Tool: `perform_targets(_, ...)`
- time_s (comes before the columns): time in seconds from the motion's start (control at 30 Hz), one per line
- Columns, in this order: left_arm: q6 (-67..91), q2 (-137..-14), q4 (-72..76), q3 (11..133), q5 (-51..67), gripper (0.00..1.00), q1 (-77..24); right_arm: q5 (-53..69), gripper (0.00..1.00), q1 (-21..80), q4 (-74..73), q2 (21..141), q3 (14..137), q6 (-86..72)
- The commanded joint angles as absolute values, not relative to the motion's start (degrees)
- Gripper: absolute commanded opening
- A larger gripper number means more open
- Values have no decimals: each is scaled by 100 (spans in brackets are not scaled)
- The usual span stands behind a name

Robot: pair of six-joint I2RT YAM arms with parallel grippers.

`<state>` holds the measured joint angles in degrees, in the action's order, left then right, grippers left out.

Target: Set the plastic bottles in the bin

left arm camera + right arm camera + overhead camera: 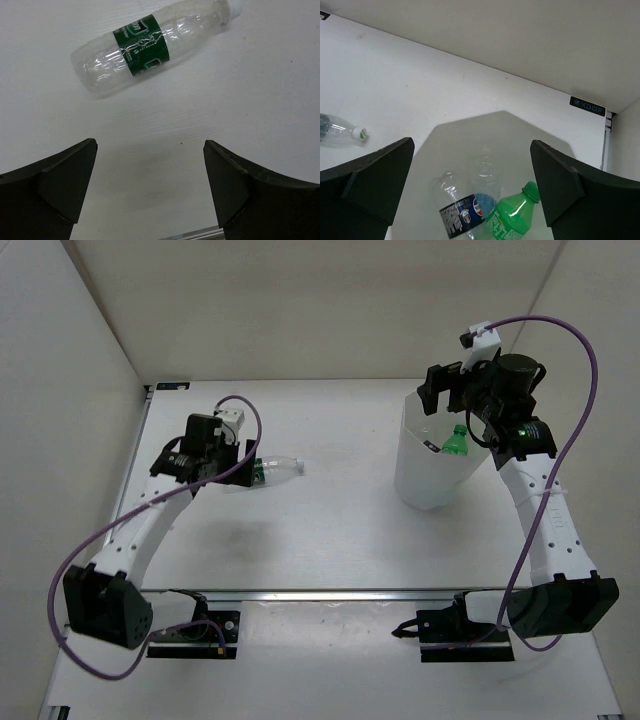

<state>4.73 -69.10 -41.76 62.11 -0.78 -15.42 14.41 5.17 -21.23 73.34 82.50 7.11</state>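
Note:
A clear bottle with a green label point(278, 470) lies on its side on the white table, also in the left wrist view point(145, 47) and at the left edge of the right wrist view point(340, 132). My left gripper point(245, 478) point(150, 145) is open and empty, just short of the bottle's middle, not touching it. The white faceted bin point(420, 480) point(470, 135) stands at the right. Inside it lie an all-green bottle point(456, 440) point(512, 217), a black-and-white-labelled bottle point(460, 212) and a clear bottle with a blue label point(487, 192) behind them. My right gripper point(445, 400) point(472, 142) is open and empty above the bin's mouth.
White walls enclose the table on the left, back and right. A metal rail point(330, 593) runs along the near edge between the arm bases. Purple cables point(575, 390) loop off both wrists. A small black label point(587, 106) sits at the far table corner.

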Motion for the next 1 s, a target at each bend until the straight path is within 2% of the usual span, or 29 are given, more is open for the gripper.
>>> perform_targets(0.0,-560,-7643,-3955,6845,755,99,-1372,1555,99,553,-2337,7128,8535,773)
perform_targets(0.13,-1290,-8568,-4165,7688,1667,99,-1222,2177,98,624,-2540,6892,8500,974)
perform_targets(0.23,-2424,-9140,-4376,8006,2301,99,-1283,2653,98,607,-2575,6733,8315,949)
perform_targets(0.33,-3285,-9693,-4814,8523,2407,99,-1327,2969,98,545,-2601,6593,8166,906)
perform_targets(0.53,-3612,-10704,-5001,8938,2442,99,-1169,3568,99,352,-2672,6215,8042,800)
perform_targets(0.67,-3594,-11267,-5106,9184,2120,98,-1318,3218,99,632,-2855,6047,7866,949)
perform_targets(0.77,-3621,-11487,-5159,9246,2065,96,-1441,2804,99,817,-3198,6222,8190,792)
perform_targets(0.9,-3437,-11418,-4853,8879,2215,91,-1459,2339,99,704,-2997,5995,8104,624)
perform_targets(0.97,-3314,-11347,-4756,8737,2136,86,-1503,2128,99,624,-2997,5950,8112,572)
